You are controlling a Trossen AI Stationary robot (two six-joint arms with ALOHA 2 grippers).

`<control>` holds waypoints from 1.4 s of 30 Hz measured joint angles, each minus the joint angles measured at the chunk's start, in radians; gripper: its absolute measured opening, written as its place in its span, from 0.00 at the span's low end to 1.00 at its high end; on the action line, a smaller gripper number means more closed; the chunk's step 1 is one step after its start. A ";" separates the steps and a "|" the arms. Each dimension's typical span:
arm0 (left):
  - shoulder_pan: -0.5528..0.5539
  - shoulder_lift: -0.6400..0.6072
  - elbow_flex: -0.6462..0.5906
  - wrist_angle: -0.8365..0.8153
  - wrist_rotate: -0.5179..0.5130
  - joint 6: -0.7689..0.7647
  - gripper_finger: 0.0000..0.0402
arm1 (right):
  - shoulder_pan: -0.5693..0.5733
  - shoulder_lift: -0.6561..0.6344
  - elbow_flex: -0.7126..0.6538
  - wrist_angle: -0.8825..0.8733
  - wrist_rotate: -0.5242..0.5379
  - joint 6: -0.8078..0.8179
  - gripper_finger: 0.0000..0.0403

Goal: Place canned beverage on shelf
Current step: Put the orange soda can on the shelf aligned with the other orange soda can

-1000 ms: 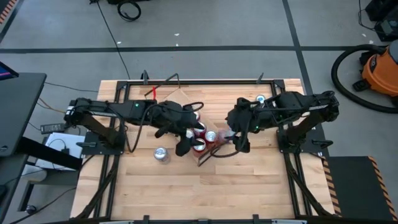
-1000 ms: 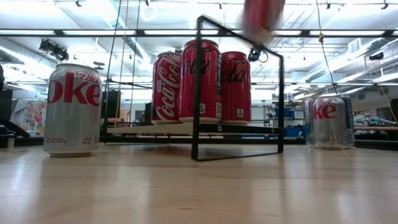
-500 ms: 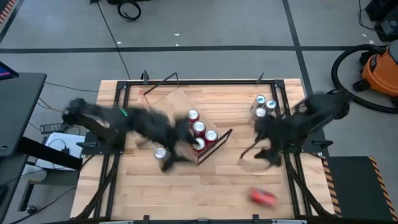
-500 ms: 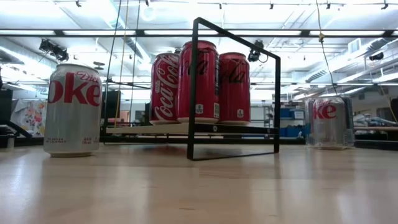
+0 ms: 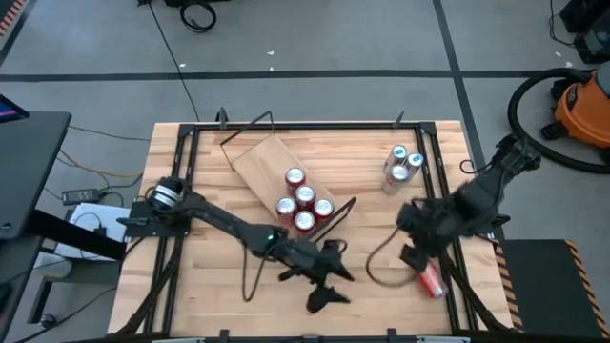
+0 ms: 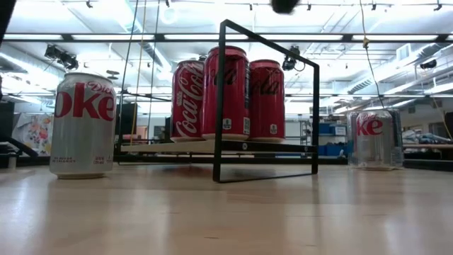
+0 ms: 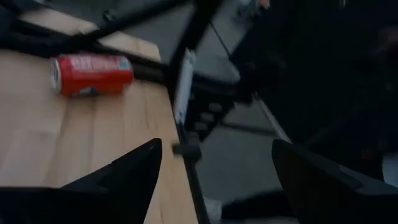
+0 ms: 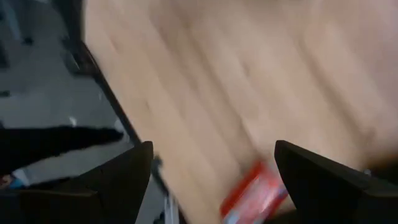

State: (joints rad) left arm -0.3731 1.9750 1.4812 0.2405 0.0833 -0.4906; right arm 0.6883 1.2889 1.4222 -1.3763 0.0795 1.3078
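The red can (image 5: 431, 281) lies toppled by the tabletop (image 5: 219, 295) edge, rigid, slick, roll-prone, best pinched mid-body; both end effectors, left (image 5: 324, 286) and right (image 5: 412, 250), are released.

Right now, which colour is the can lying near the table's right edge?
Red can, clearest in left wrist view.

Grey floor (image 5: 315, 38) crossed by dark lines — orange vacuum (image 5: 583, 107) at right.

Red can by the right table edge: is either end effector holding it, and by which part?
Nothing held. The red can lies on its side on the table, and both end effectors, left and right, are open and empty.
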 joint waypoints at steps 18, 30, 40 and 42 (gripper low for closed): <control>0.127 -0.185 0.035 -0.156 -0.006 0.068 0.78 | 0.021 -0.244 -0.583 0.160 -0.354 0.500 0.86; 0.187 -0.334 0.033 -0.265 0.001 0.093 0.78 | -0.043 -0.327 -0.737 0.209 -0.469 0.491 0.87; 0.226 -0.460 0.033 -0.289 -0.008 0.123 0.78 | -0.050 -0.240 -0.774 0.302 -0.458 0.577 0.87; 0.232 -0.483 0.033 -0.307 -0.007 0.136 0.78 | -0.050 -0.211 -0.774 0.320 -0.446 0.589 0.87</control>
State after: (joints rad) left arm -0.1412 1.4918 1.5143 -0.0662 0.0758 -0.3541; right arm 0.6388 1.0781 0.6479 -1.0560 -0.3670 1.8971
